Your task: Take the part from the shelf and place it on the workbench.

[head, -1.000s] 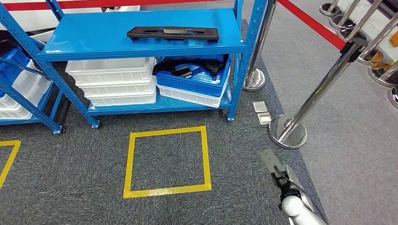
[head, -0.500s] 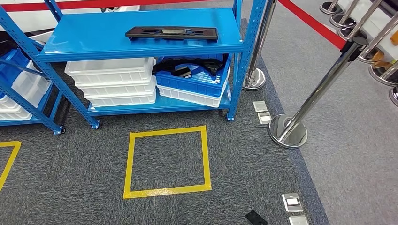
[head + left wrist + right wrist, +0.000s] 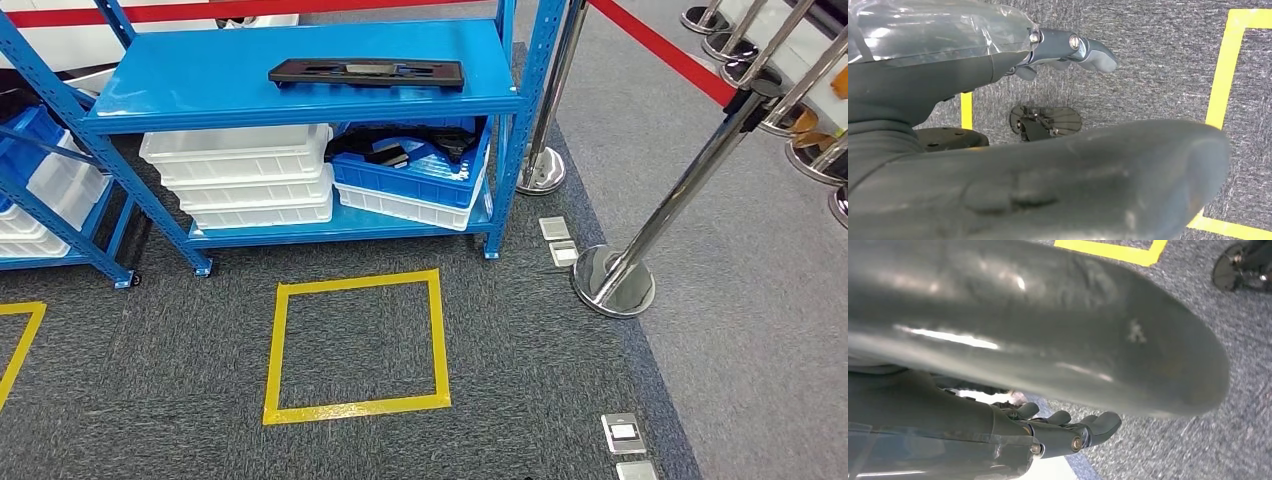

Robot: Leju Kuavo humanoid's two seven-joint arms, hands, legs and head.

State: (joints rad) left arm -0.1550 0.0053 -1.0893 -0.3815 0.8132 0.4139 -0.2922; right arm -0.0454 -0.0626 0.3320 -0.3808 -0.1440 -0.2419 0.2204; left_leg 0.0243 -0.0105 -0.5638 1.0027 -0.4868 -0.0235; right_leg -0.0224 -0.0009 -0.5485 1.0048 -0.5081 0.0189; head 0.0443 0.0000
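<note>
Part: a long, flat black plastic part with cut-outs (image 3: 366,72) lies on the top board of the blue steel shelf (image 3: 200,80), towards the board's right half and its near edge.
Long axis: it runs across the robot's front, side to side — parallel to the shelf's front lip.
Direction from the hands: the part is ahead and higher than both hands, which hang low over the grey carpet beside the yellow tape square (image 3: 357,345); nothing stands between that square and the shelf front.
Nearer arm: judging by the part sitting right of the shelf's middle, the right arm looks slightly better placed, though a two-handed lift across the long axis may suit it.
Left hand (image 3: 1068,50): its fingers are loosely extended above the carpet, apart, holding and touching nothing.
Right hand (image 3: 1063,427): fingers gently curved and spread — empty, touching nothing.
Below the part: stacked white plastic bins (image 3: 240,175) and a blue crate of dark pieces (image 3: 410,165) fill the lower board.
</note>
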